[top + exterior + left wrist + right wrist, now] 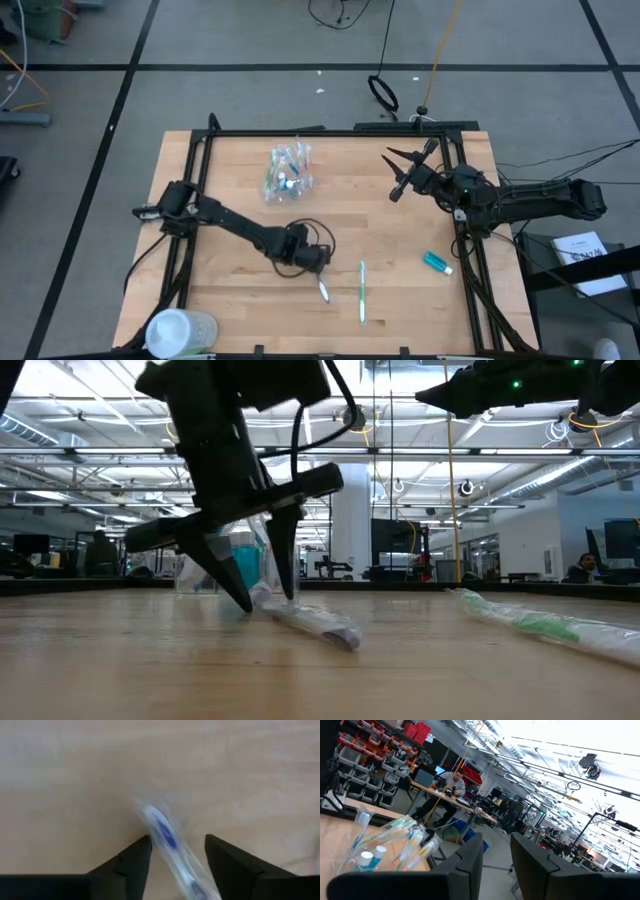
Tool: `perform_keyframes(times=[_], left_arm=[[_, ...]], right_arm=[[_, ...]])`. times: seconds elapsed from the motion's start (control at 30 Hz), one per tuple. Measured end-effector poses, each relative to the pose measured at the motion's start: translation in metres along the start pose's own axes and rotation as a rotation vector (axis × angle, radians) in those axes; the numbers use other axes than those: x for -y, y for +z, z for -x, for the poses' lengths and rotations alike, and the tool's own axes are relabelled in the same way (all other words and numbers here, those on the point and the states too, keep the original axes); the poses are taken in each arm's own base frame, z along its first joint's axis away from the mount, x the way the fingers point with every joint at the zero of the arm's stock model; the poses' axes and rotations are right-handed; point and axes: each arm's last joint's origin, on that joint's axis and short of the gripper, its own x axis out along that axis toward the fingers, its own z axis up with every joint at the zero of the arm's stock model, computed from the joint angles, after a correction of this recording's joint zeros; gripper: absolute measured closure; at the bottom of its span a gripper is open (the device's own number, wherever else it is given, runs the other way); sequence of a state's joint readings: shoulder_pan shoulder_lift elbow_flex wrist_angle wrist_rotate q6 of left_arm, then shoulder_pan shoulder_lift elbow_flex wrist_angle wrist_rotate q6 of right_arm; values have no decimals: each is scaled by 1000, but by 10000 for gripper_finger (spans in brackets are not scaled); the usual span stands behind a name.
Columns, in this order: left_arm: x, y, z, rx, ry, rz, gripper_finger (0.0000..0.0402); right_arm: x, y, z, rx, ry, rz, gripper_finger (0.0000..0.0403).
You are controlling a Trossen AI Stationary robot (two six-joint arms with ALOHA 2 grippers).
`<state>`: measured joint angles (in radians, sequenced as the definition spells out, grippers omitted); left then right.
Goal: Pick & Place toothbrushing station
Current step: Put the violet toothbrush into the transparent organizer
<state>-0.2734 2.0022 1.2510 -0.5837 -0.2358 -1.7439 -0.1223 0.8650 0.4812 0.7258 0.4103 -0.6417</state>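
Left hand (175,851) down at table (230,280), fingers spread astride a wrapped blue toothbrush (167,837), not gripping; brush's near end cut off. Green toothbrush (362,290) lies beside. Right hand (402,172) raised, fingers parted, empty. Cup (287,172) contents blurred. Toothpaste tube (437,262) near right edge.

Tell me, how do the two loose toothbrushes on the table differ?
The blue toothbrush lies between the open fingers of the left gripper; the green toothbrush lies alone, untouched. The blue one lies slanted and looks shorter, partly hidden by the gripper; the green one lies nearly straight. Both look wrapped in clear plastic and lie flat on the table.
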Motion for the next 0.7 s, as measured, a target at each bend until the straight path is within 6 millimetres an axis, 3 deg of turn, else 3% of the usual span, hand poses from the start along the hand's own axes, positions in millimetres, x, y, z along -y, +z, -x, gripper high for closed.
perform_keyframes(times=[0.2, 0.47, 0.57, 0.7], left_arm=[[2, 16, -5, 6, 6, -117, 295], [3, 20, 1, 60, -5, -238, 391], [1, 27, 16, 131, -8, -299, 384], [-4, 43, 68, 302, -43, -314, 363]], right_arm=[[0, 0, 0, 0, 0, 0, 312], [0, 0, 0, 0, 0, 0, 312], [0, 0, 0, -4, 3, 1, 312], [0, -1, 0, -7, 3, -20, 312]])
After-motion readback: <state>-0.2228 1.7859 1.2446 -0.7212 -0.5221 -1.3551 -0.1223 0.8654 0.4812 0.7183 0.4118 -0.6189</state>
